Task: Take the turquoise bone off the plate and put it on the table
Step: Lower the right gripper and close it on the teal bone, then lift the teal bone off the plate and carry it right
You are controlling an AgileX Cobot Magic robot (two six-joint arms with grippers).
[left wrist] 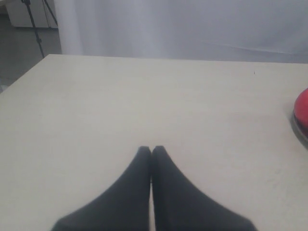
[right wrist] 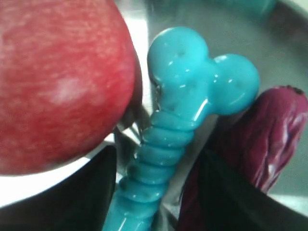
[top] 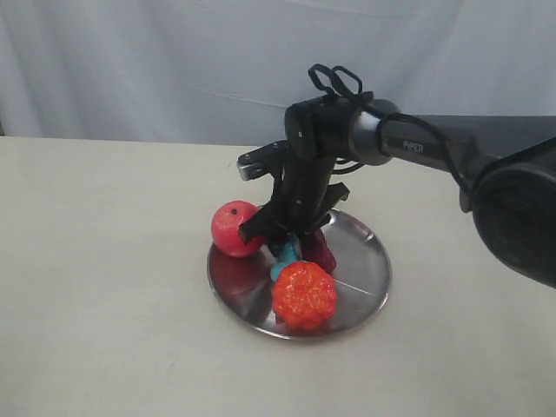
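The turquoise bone (right wrist: pixel 183 96) lies on the silver plate (top: pixel 365 295), wedged between a red apple (right wrist: pixel 57 82) and a dark purple toy (right wrist: pixel 269 130). In the exterior view only a bit of the bone (top: pixel 285 257) shows under the arm. My right gripper (right wrist: pixel 159 192) is down on the plate, open, one dark finger (right wrist: pixel 91 192) on each side of the bone's ribbed shaft, with a sliver of plate showing beside the shaft. My left gripper (left wrist: pixel 151 150) is shut and empty, hovering over the beige table (left wrist: pixel 144 96), away from the plate.
An orange-red knobby toy (top: pixel 304 295) sits at the plate's near edge, and the apple (top: pixel 233 228) at its left rim. The purple toy (top: pixel 323 252) lies right of the bone. A grey-blue cloth hangs behind. Bare table (top: pixel 104 287) stretches left of the plate.
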